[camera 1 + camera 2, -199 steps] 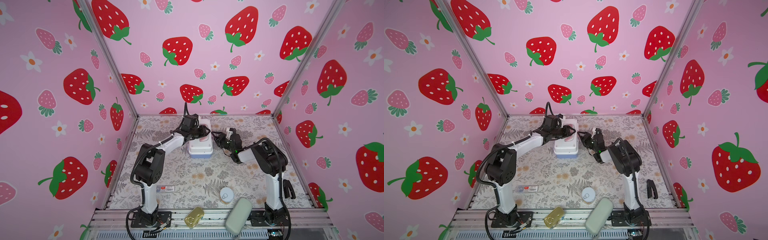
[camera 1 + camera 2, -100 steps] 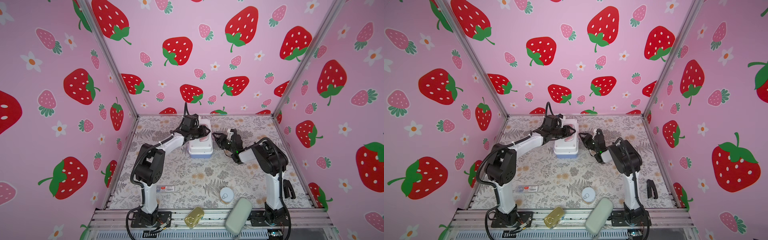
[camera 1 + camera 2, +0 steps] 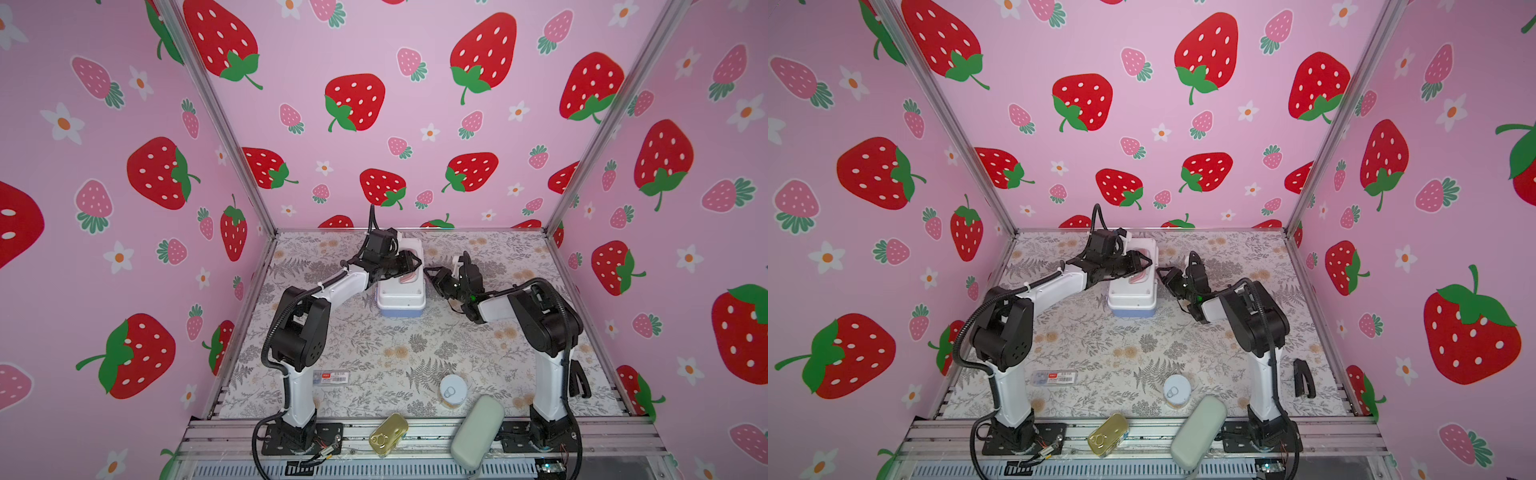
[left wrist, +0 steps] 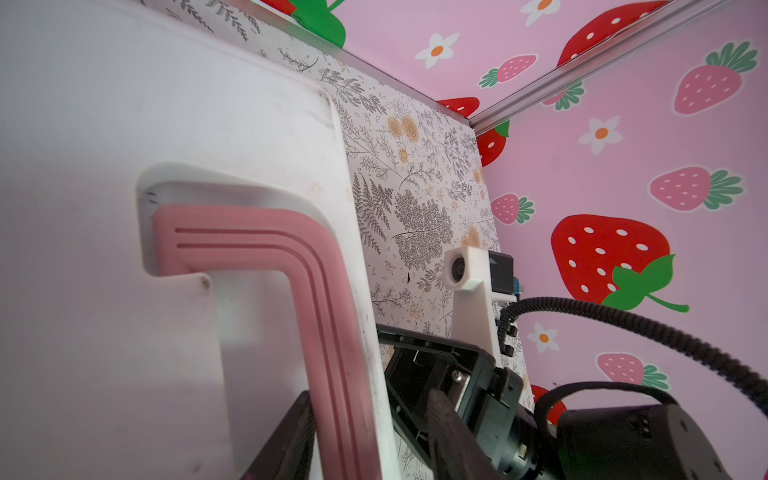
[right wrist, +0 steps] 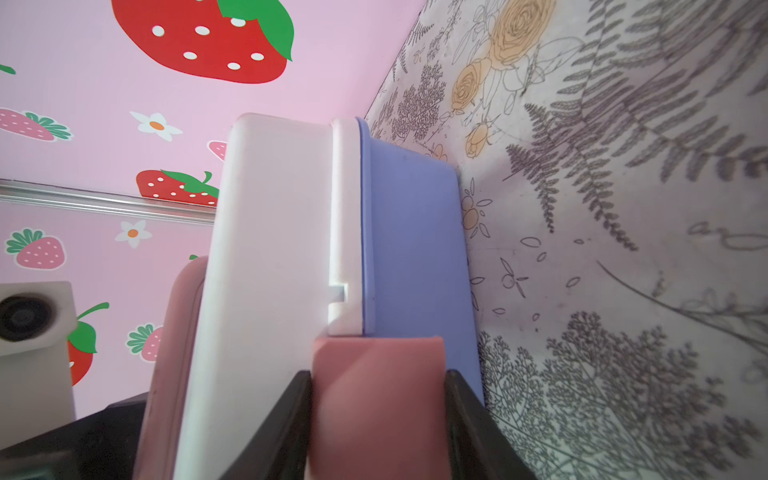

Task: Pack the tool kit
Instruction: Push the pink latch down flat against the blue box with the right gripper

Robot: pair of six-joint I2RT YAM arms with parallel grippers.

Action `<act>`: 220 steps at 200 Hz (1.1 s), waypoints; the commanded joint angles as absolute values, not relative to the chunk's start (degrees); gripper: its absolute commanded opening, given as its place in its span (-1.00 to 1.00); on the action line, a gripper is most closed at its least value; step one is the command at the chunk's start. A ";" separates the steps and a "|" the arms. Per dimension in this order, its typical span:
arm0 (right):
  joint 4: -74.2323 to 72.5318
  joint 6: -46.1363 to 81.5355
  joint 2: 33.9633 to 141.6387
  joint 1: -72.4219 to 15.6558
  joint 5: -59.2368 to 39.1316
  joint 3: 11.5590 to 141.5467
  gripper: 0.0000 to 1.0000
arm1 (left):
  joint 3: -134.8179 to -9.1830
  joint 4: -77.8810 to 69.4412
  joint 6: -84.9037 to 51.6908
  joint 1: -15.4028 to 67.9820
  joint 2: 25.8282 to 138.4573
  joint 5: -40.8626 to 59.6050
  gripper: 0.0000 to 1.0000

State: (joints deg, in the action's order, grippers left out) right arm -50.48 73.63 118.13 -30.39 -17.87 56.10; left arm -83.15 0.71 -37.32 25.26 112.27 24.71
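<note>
The tool kit (image 3: 400, 296) (image 3: 1133, 296) stands closed at the back middle of the floor, white lid over a periwinkle base. My left gripper (image 3: 411, 266) (image 3: 1142, 266) (image 4: 370, 399) lies over the lid, open. One finger is against the pink handle (image 4: 291, 249). The other finger stands off the lid's edge. My right gripper (image 3: 434, 276) (image 3: 1165, 276) (image 5: 378, 378) is at the box's right side, shut on the pink latch (image 5: 376, 399), a finger pressed against each side of it. The base (image 5: 411, 232) rests on the floor.
Near the front lie a flat clear case with a red label (image 3: 332, 377) (image 3: 1054, 377), a round white-topped can (image 3: 453, 390) (image 3: 1177, 390), a gold tin (image 3: 388, 434) (image 3: 1108, 434) and a grey-green oblong case (image 3: 478, 430) (image 3: 1198, 430). A black part (image 3: 1302, 378) lies at the right wall.
The right gripper has edged slightly toward the tool kit. The left arm and the box have not moved.
</note>
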 commanded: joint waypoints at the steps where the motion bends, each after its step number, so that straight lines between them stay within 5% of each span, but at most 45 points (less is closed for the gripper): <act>1: -50.20 74.85 119.21 -32.65 -19.59 57.48 -0.03 | -82.79 7.74 -37.43 25.36 115.49 23.91 -0.04; 88: -54.98 80.68 120.03 -34.53 -15.90 52.12 0.02 | -82.79 7.65 -37.80 25.58 115.58 24.08 -0.05; 172: -52.69 79.60 118.33 -35.07 -13.23 50.80 0.50 | -82.92 7.89 -37.84 25.81 115.49 24.16 -0.04; 220: -52.19 79.62 117.86 -34.98 -12.49 50.01 0.56 | -82.88 7.83 -37.71 26.01 115.23 23.99 -0.05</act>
State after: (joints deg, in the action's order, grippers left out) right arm -55.68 79.99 118.72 -33.28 -11.07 51.68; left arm -83.29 1.37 -37.74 25.34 112.27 24.56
